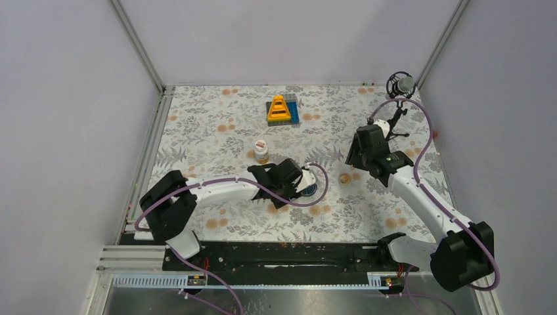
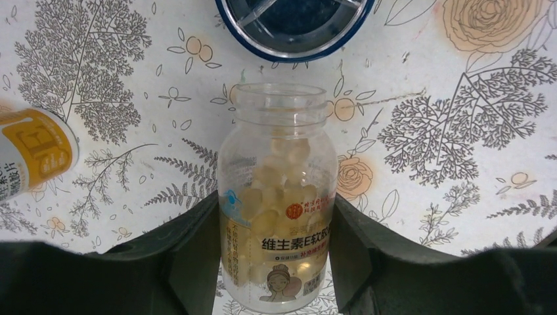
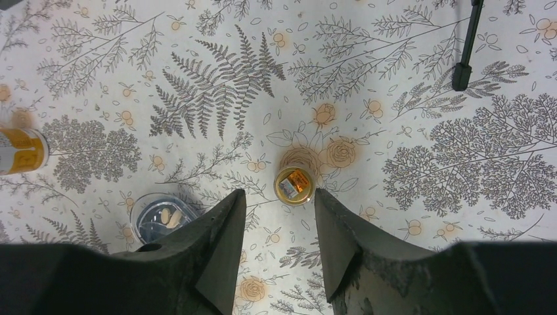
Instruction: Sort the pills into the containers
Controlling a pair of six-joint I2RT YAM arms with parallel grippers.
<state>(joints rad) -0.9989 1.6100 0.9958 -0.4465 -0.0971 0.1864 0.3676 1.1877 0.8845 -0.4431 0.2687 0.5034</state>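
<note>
While the left claw (image 2: 276, 220) grips an uncapped clear bottle (image 2: 278, 151) of pills (image 2: 274, 190), mouth near the blue dish (image 2: 297, 56), the right claw (image 3: 279, 197) hangs partly open, empty, amber bottle (image 3: 293, 184) on the surface (image 3: 394, 98) just ahead of it.

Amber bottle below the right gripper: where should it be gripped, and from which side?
Grip the amber bottle by its round wall near the rim, coming straight down from above. It stands upright, nothing touching it, and the open right gripper hangs over it, a finger to either side.
</note>
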